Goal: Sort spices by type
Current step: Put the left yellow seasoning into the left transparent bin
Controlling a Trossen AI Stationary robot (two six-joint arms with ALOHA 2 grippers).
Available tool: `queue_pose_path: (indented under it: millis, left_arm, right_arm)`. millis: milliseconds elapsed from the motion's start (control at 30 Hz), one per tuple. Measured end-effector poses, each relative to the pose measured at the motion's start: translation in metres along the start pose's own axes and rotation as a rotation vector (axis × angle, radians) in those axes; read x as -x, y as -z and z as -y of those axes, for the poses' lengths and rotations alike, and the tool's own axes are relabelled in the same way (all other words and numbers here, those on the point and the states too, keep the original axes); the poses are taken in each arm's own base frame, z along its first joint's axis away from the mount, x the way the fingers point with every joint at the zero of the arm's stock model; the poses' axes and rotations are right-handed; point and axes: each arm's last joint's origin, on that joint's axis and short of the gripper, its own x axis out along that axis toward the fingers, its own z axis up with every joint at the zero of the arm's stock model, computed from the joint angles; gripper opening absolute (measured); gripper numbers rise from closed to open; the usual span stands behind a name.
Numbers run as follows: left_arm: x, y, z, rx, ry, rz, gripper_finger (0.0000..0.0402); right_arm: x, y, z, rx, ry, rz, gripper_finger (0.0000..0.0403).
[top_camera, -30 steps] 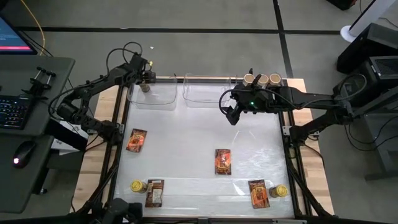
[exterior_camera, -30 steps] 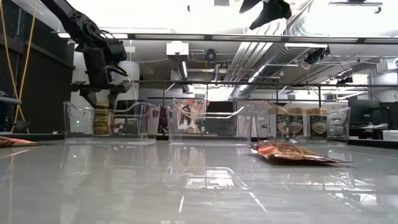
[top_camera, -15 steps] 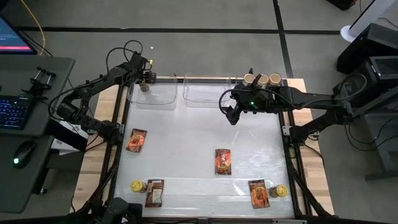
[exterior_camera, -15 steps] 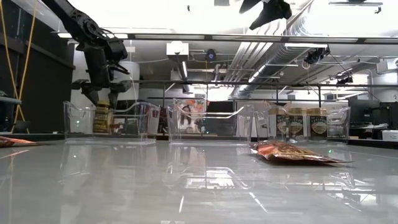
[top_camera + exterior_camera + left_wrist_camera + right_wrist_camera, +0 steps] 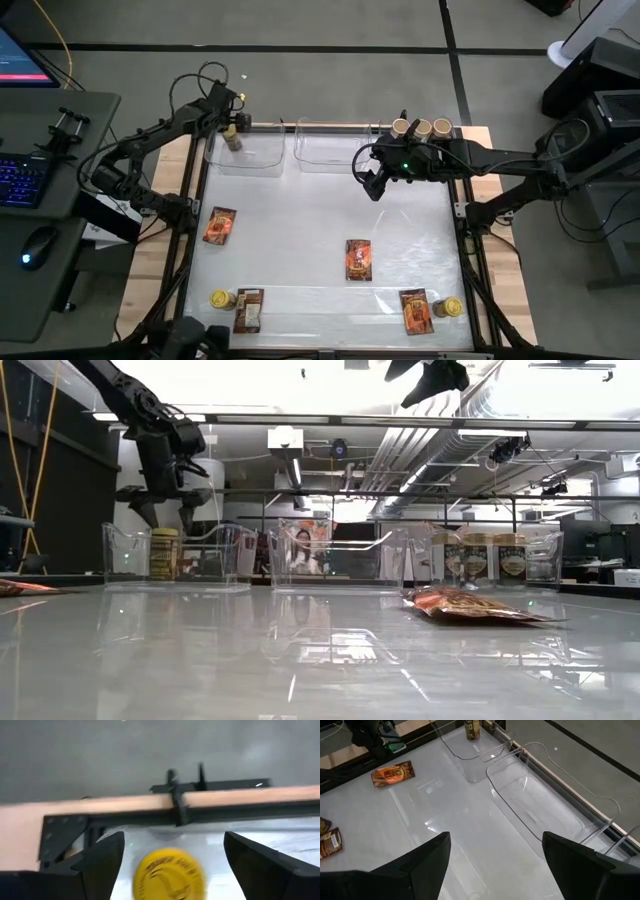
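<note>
A yellow-lidded jar (image 5: 163, 553) stands upright on the floor of the clear left bin (image 5: 250, 155) at the far left. My left gripper (image 5: 166, 512) hovers just above it, open, with its fingers wide of the yellow lid (image 5: 170, 874) on either side and not touching it. My right gripper (image 5: 372, 185) hangs open high over the table's far middle, with nothing between its fingers. Three tan-lidded jars (image 5: 421, 127) stand in the right bin (image 5: 545, 555). Two more yellow-lidded jars (image 5: 221, 299) (image 5: 449, 307) and several packets (image 5: 359, 259) lie on the table.
The clear middle bin (image 5: 325, 150) stands between the other two along the far edge. Packets lie at the left (image 5: 219, 225), near left (image 5: 248, 309) and near right (image 5: 416, 310). A person shows in the room beyond the far edge in the low view.
My left gripper has opened and let go of the yellow-lidded jar, which stays upright in the left bin. The right arm has kept still.
</note>
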Motion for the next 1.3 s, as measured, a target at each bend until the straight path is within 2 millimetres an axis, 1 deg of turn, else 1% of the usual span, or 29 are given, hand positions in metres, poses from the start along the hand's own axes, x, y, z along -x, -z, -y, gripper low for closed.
queue_pose_path:
  millis: [133, 233, 300, 367, 433, 533, 600, 700, 800, 900, 967, 1067, 1200, 1300]
  left_arm:
    - [0.013, -0.019, 0.006, -0.017, 0.126, 0.034, 0.0331]
    - [0.029, -0.038, 0.011, 0.027, 0.237, 0.071, 0.0331]
    - [0.04, -0.046, 0.015, 0.037, 0.309, 0.068, 0.0331]
    - [0.05, -0.05, 0.021, 0.039, 0.383, 0.052, 0.0331]
    - [0.059, -0.05, 0.032, 0.016, 0.479, 0.051, 0.0331]
    - [0.079, -0.042, 0.057, -0.081, 0.629, 0.086, 0.0331]
    - [0.095, -0.03, 0.078, -0.18, 0.71, 0.096, 0.0331]
    - [0.121, -0.002, 0.109, -0.345, 0.814, 0.078, 0.0331]
    - [0.149, 0.036, 0.136, -0.504, 0.916, 0.024, 0.0331]
    - [0.179, 0.079, 0.148, -0.642, 0.975, -0.085, 0.0331]
    - [0.198, 0.105, 0.146, -0.69, 0.966, -0.151, 0.0331]
    - [0.227, 0.138, 0.133, -0.743, 0.944, -0.207, 0.0331]
    - [0.26, 0.17, 0.102, -0.788, 0.917, -0.283, 0.0331]
    - [0.278, 0.193, 0.077, -0.841, 0.895, -0.342, 0.033]
  right_arm:
    - [0.0, 0.0, 0.0, 0.0, 0.0, 0.001, 0.0307]
    - [0.0, -0.001, -0.001, -0.005, -0.005, 0.013, 0.0307]
    - [0.0, -0.002, -0.001, -0.006, -0.009, 0.022, 0.0307]
    - [0.0, -0.003, -0.001, -0.005, -0.008, 0.035, 0.0307]
    - [0.0, -0.004, -0.001, -0.001, 0.004, 0.05, 0.0307]
    - [0.0, -0.006, 0.001, 0.022, 0.048, 0.072, 0.0307]
    - [-0.001, -0.007, 0.003, 0.018, 0.081, 0.084, 0.0307]
    - [-0.002, -0.009, 0.008, 0.007, 0.116, 0.094, 0.0307]
    - [-0.004, -0.011, 0.014, -0.01, 0.137, 0.095, 0.0307]
    - [-0.006, -0.015, 0.022, 0.001, 0.152, 0.103, 0.0307]
    - [-0.008, -0.018, 0.026, 0.017, 0.135, 0.1, 0.0307]
    - [-0.01, -0.021, 0.03, 0.012, 0.079, 0.097, 0.0307]
    - [-0.01, -0.025, 0.028, -0.006, -0.049, 0.096, 0.0307]
    - [-0.009, -0.025, 0.021, -0.036, -0.168, 0.092, 0.0307]
